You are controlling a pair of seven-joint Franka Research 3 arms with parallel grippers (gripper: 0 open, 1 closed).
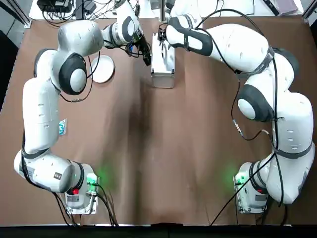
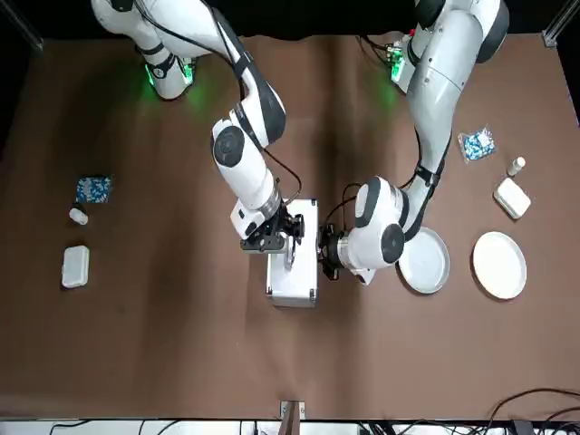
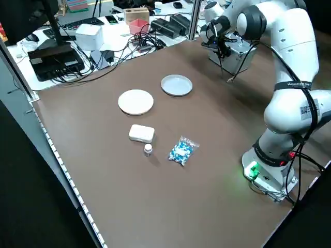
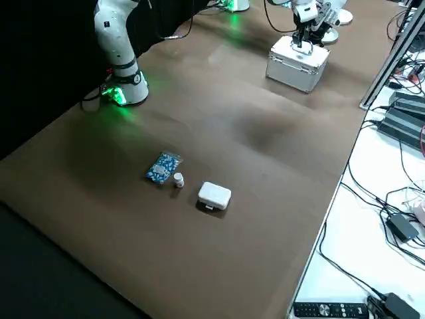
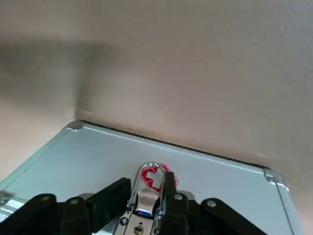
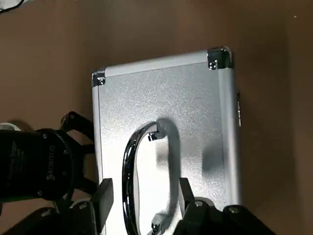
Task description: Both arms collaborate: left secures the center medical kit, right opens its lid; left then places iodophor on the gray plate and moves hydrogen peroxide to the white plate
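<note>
The medical kit [image 2: 292,267] lies flat at the table's center with its lid [image 6: 166,103] closed. My right gripper [image 6: 143,188] hovers open just above the lid, one finger on each side of the slim handle [image 6: 131,166]. At the kit's side, my left gripper [image 5: 145,188] has its fingers closed around the metal latch [image 5: 144,200]. In the front view that gripper [image 2: 328,254] sits against the kit's side. The rimmed gray plate [image 2: 424,260] and the flat white plate [image 2: 499,265] lie on the left arm's side. Iodophor and hydrogen peroxide are out of view.
Small white rounded boxes [image 2: 512,198] [image 2: 75,266], blue-patterned packets [image 2: 477,143] [image 2: 93,189] and tiny pale bottles [image 2: 517,166] [image 2: 79,216] lie toward both table ends. Cables and desk gear [image 3: 57,57] sit past the far edge.
</note>
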